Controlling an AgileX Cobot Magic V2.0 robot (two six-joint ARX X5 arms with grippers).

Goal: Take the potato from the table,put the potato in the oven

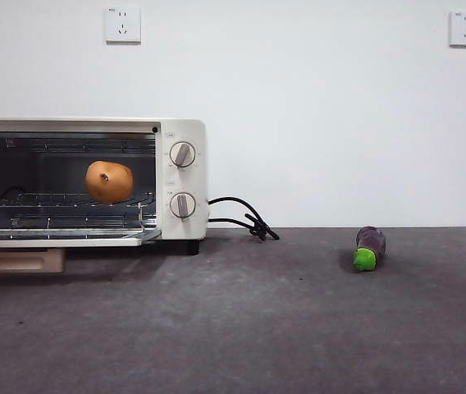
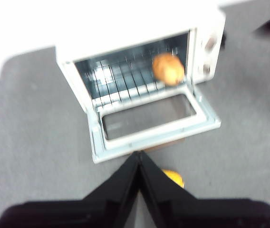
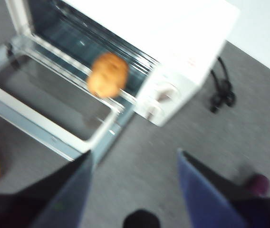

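The potato (image 1: 109, 181) sits on the wire rack (image 1: 69, 199) inside the oven (image 1: 180, 139), toward the end nearest the two knobs (image 1: 182, 154), and lies well apart from both sets of jaws; neither touches it. The left gripper (image 2: 138, 159) hangs above the bench (image 1: 299, 320) in front of the lowered glass door (image 2: 149, 116), its jaws pressed together with nothing between them; the right gripper (image 3: 132, 159) is off toward the knob end of the oven, its jaws spread wide and empty. In the front view neither arm shows. The potato is a smooth orange-tan oval with a small dark spot facing the camera; the wrist views blur it to a rounded orange lump. A black cord (image 1: 245, 217) trails from the oven's side along the bench, and a small purple eggplant (image 1: 370, 247) with a green cap lies well away on the far side of the cord; an orange object (image 2: 174, 178) shows just beside the left jaws, too blurred to name.
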